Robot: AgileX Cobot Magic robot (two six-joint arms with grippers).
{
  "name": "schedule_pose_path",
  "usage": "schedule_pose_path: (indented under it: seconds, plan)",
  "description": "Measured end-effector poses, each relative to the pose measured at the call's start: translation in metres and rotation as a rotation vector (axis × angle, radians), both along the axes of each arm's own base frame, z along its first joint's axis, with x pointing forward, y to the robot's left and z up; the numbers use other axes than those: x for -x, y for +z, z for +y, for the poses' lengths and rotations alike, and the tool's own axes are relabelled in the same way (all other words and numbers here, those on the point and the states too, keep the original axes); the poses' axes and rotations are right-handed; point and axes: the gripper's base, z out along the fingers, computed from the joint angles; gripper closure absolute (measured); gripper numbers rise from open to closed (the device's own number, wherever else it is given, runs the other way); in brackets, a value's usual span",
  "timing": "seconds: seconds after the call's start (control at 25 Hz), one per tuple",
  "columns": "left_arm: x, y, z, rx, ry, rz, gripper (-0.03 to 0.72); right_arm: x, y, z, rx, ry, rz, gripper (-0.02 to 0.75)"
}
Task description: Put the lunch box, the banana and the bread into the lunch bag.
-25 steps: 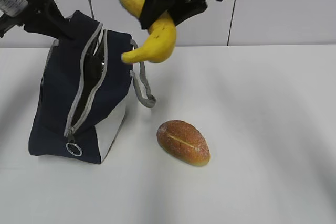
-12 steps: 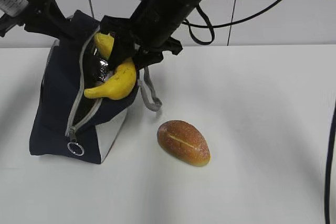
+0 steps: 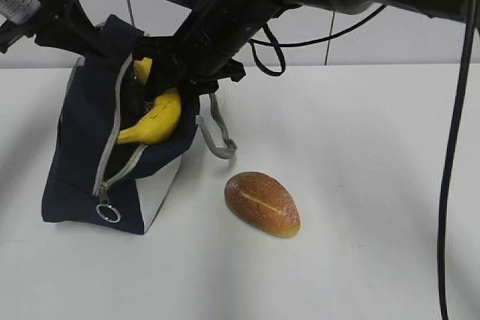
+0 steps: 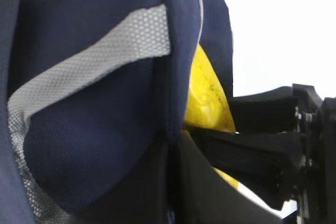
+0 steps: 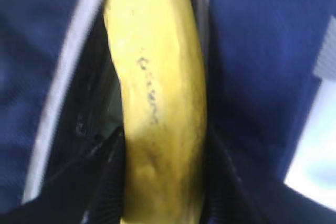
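Right tool [image 3: 161, 91] grips banana [image 3: 154, 119] halfway into bag [image 3: 82, 155]; left tool [image 3: 94, 39], clenched, pinches bag rim; early release risks spill.

The banana [image 3: 155, 116] sits partly in the lunch bag [image 3: 82, 148] opening, seemingly; the bread [image 3: 262, 203] lies right of it

No legible text or labels.

The lunch bag [image 3: 79, 162] is navy with a white side panel and grey zipper; the banana [image 3: 155, 119] yellow, dark-speckled; the bread [image 3: 262, 203] golden-brown with a pale slash.
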Motion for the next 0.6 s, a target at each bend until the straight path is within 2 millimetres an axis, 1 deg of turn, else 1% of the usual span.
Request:
schedule_pose_path:
  seconds: [0.12,0.2,0.24,0.36,0.44,0.52,0.6]
  plan:
    - [0.000,0.000,0.000,0.000,0.000,0.000,0.690,-0.001,-0.002,0.007,-0.004,0.023,-0.059,0.423]
    - [0.000,0.000,0.000,0.000,0.000,0.000,0.690,-0.001,-0.008,0.012,0.002,0.048,-0.086,0.400]
    - [0.000,0.000,0.000,0.000,0.000,0.000,0.690,-0.001,-0.010,0.015,0.001,0.057,-0.094,0.381]
    - [0.000,0.000,0.000,0.000,0.000,0.000,0.690,0.001,-0.017,0.023,0.007,0.087,-0.107,0.252]
    - [0.000,0.000,0.000,0.001,-0.001,0.001,0.690,0.003,-0.017,0.025,0.013,0.110,-0.114,0.177]
    - [0.000,0.000,0.000,0.001,-0.001,0.001,0.690,0.004,-0.013,0.024,0.039,0.138,-0.123,0.151]
    - [0.000,0.000,0.000,0.005,0.000,0.001,0.690,0.005,-0.008,0.020,0.106,0.185,-0.127,0.144]
